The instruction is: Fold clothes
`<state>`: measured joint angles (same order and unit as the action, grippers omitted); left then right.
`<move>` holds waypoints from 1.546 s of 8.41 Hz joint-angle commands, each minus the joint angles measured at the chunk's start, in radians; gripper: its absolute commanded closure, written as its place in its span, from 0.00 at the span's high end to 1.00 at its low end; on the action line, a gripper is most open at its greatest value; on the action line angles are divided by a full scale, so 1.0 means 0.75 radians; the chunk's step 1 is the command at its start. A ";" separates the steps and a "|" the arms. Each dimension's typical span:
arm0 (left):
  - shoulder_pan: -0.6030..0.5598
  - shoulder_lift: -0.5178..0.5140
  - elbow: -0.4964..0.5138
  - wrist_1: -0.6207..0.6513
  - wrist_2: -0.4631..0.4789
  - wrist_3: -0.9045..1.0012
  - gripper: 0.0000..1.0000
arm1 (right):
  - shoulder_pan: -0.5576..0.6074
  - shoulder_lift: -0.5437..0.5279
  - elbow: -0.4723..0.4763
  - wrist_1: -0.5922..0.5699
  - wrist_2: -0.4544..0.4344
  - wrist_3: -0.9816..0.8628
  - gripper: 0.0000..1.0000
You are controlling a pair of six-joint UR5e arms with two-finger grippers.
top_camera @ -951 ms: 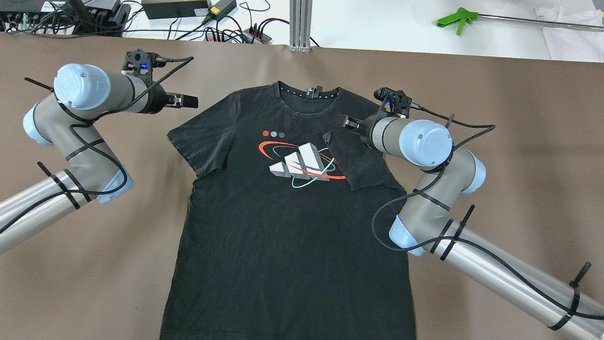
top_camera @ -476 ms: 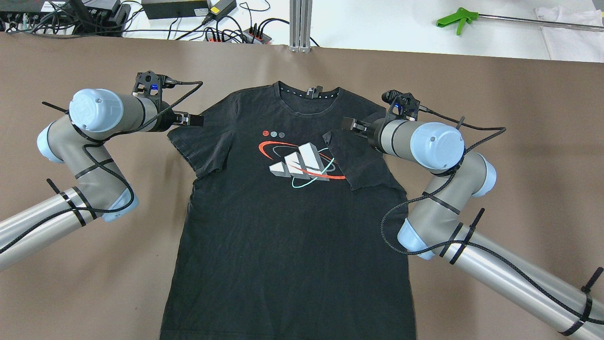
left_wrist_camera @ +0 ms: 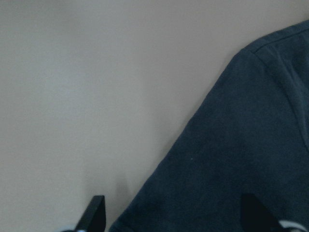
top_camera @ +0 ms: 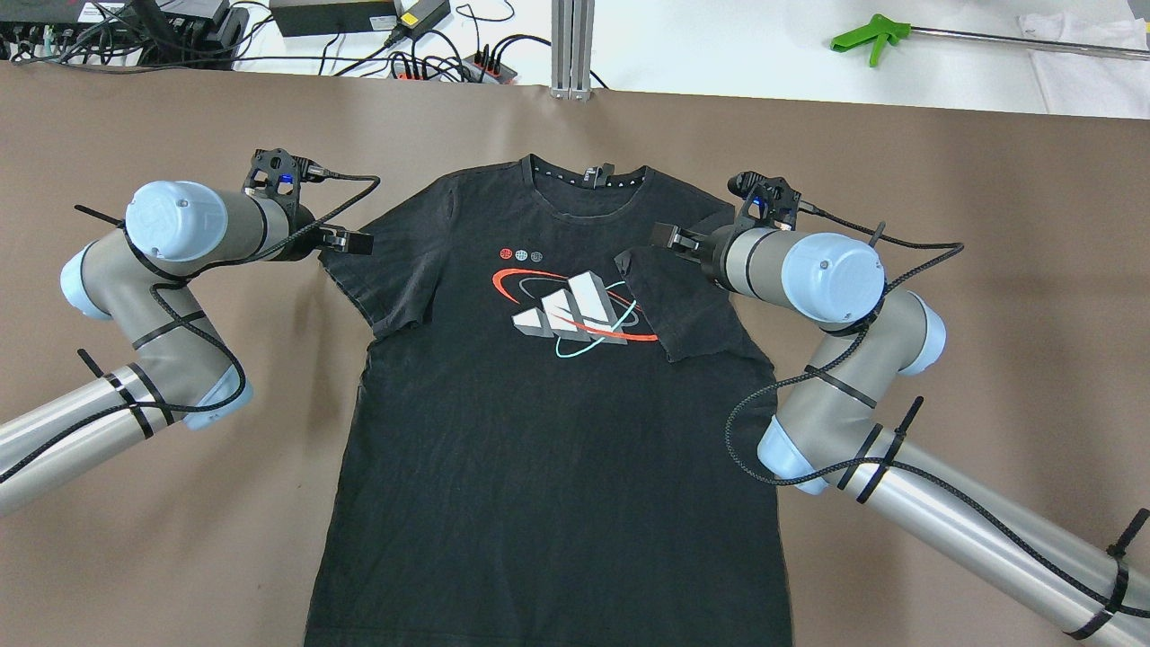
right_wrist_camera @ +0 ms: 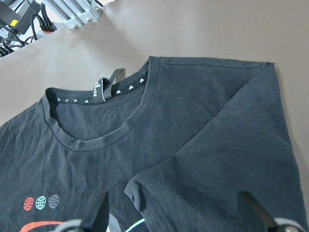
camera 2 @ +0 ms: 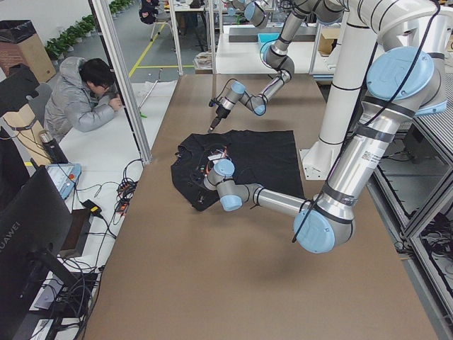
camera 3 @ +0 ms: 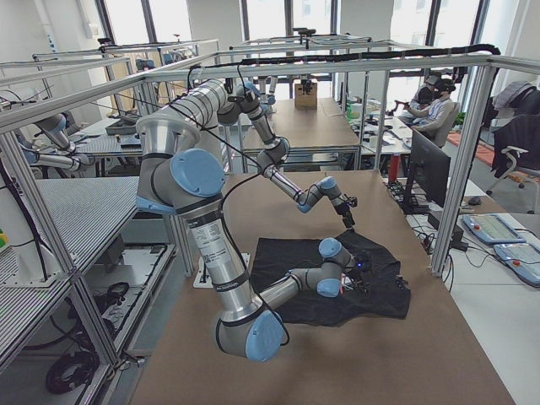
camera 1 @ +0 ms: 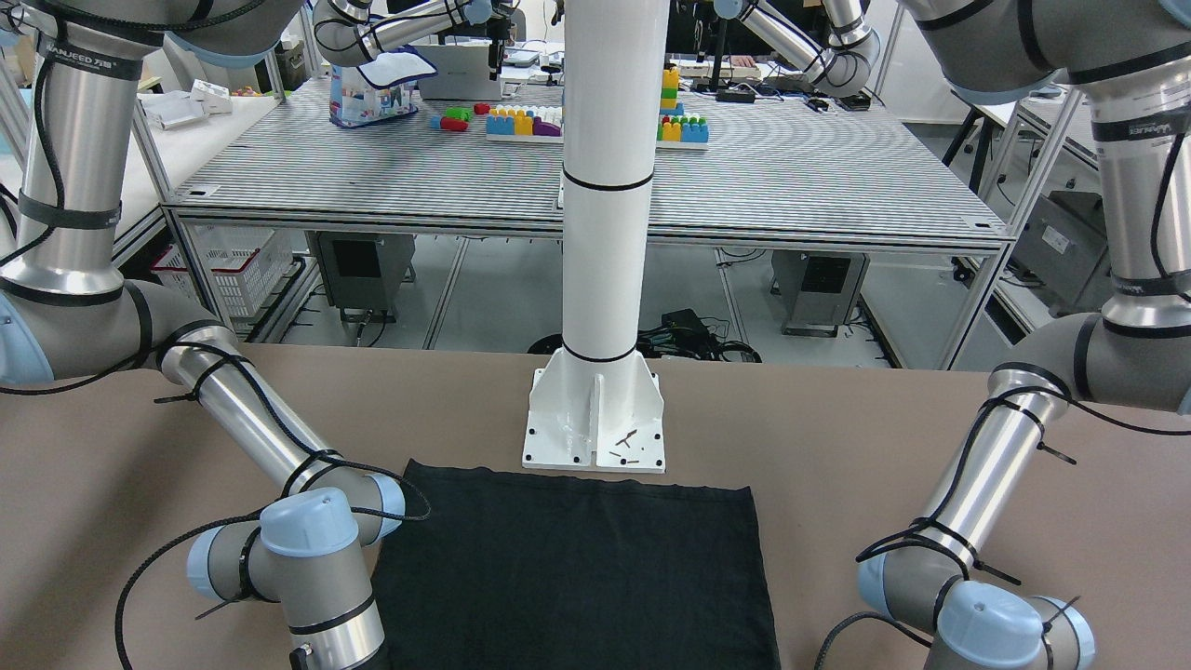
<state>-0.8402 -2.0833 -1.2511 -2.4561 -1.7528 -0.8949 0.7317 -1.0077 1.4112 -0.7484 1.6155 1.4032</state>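
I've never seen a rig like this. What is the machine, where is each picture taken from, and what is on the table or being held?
This is a robot with two arms, each ending in a two-finger gripper, working at a brown table. One camera looks down from above the table, one faces the robot from across the table, two look along the table from its ends, and one sits on each wrist. A black T-shirt lies flat, printed side up. Its sleeve on the robot's right is folded in over the chest; the other sleeve lies spread. The left gripper is open at that sleeve's edge, and the right gripper is open above the folded one. Neither holds anything.
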 commanded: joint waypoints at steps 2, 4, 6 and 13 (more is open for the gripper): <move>0.004 0.004 0.063 -0.008 -0.001 0.027 1.00 | 0.000 -0.004 0.000 0.002 0.000 -0.008 0.94; 0.001 0.010 0.067 -0.008 -0.005 0.062 0.87 | 0.000 -0.008 0.000 0.004 0.000 -0.008 0.94; 0.002 0.012 0.063 -0.010 -0.007 0.062 0.69 | 0.000 -0.008 0.002 0.004 0.000 -0.002 0.94; -0.001 0.070 -0.052 -0.002 -0.005 0.060 0.42 | -0.002 -0.010 0.000 0.012 0.000 0.003 0.94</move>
<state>-0.8405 -2.0340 -1.2888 -2.4591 -1.7583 -0.8498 0.7302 -1.0155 1.4123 -0.7396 1.6154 1.4049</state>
